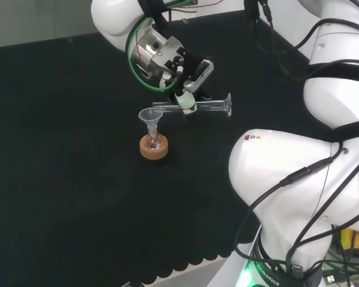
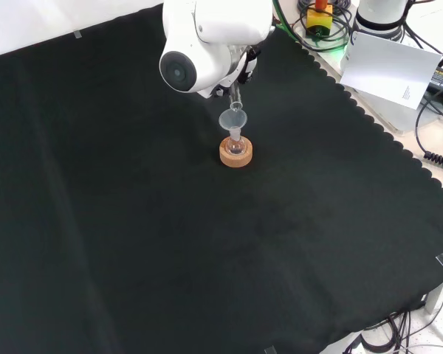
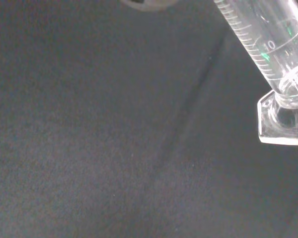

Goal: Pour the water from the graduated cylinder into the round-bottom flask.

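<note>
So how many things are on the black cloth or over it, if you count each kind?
Graduated cylinder, held sideways in the hand: 1
Funnel: 1
Round-bottom flask: 1
Cork ring stand: 1
Total: 4

graduated cylinder [image 3: 273, 59] mouth cut off in wrist view, water level unreadable

Robot hand [image 1: 188, 89] curled, clasping
</note>
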